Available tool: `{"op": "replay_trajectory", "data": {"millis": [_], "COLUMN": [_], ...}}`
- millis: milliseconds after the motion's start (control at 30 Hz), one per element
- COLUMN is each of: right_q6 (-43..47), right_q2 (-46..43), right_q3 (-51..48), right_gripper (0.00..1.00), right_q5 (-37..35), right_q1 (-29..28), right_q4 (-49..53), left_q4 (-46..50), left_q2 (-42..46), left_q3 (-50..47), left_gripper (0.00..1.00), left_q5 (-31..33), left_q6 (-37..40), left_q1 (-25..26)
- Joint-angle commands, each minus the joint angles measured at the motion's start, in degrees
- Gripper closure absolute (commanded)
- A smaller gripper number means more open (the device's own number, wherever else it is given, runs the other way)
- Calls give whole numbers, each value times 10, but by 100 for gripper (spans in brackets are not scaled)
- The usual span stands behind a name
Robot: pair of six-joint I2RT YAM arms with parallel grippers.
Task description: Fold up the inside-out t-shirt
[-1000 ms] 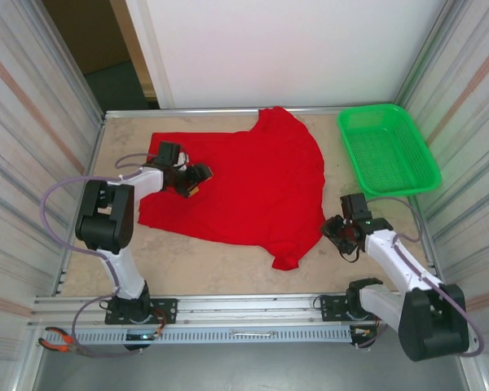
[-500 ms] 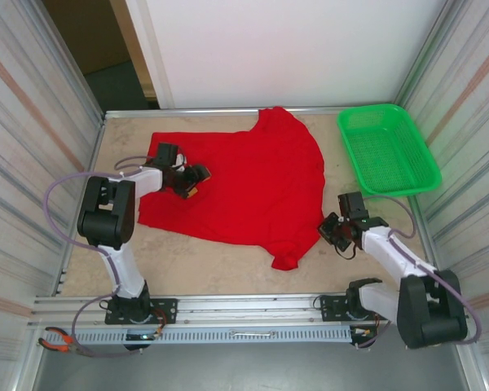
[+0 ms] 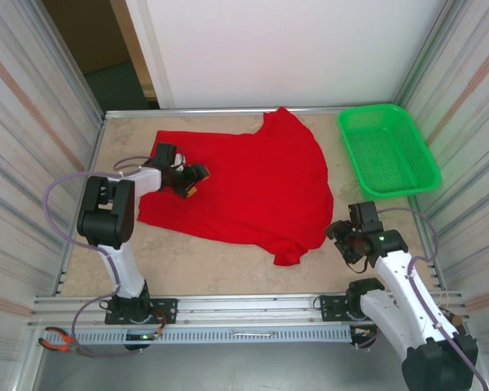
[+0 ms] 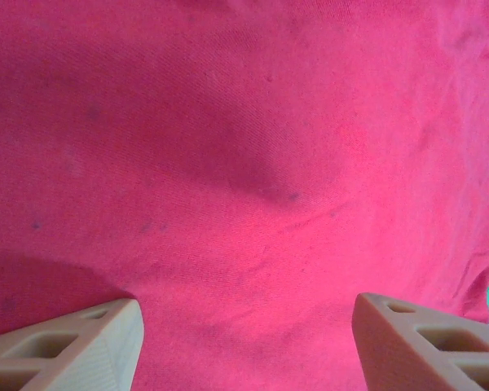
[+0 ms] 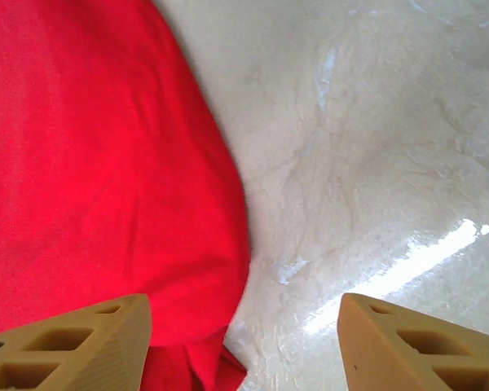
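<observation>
right end effector (image 3: 346, 242) drew back, spread | left end effector (image 3: 196, 181) spread over t-shirt (image 3: 257, 183)

The table (image 3: 228, 265) had a pale beige, mottled top with a thin metal edge. Behind the table stood a plain white panel (image 3: 293, 49). A ribbed silvery wall (image 3: 24, 114) rose on the table's left, and a second ribbed wall (image 3: 473, 122) on its right. Past the table's far left corner lay a dark opening (image 3: 106, 81) beside a brown board (image 3: 77, 28). A slotted metal rail (image 3: 244, 308) ran along the table's near edge. Close up, the tabletop was glossy and carried a bright streak of light (image 5: 416, 257).
</observation>
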State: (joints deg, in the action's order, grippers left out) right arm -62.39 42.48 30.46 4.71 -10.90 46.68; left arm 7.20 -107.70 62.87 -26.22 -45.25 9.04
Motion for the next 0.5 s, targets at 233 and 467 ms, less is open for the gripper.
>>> {"op": "replay_trajectory", "data": {"millis": [233,467], "right_q6": [97,69], "right_q2": [99,263], "right_q3": [93,129], "right_gripper": [53,56], "right_q5": [-25,-77], "right_q1": [-186,-341], "right_q4": [-16,-82], "left_q4": [110,144], "left_q2": [208,305], "left_q3": [-39,-100], "left_gripper": [30,29], "left_q5": [-11,-28], "left_q6": [52,61], "left_q1": [-84,-178]}}
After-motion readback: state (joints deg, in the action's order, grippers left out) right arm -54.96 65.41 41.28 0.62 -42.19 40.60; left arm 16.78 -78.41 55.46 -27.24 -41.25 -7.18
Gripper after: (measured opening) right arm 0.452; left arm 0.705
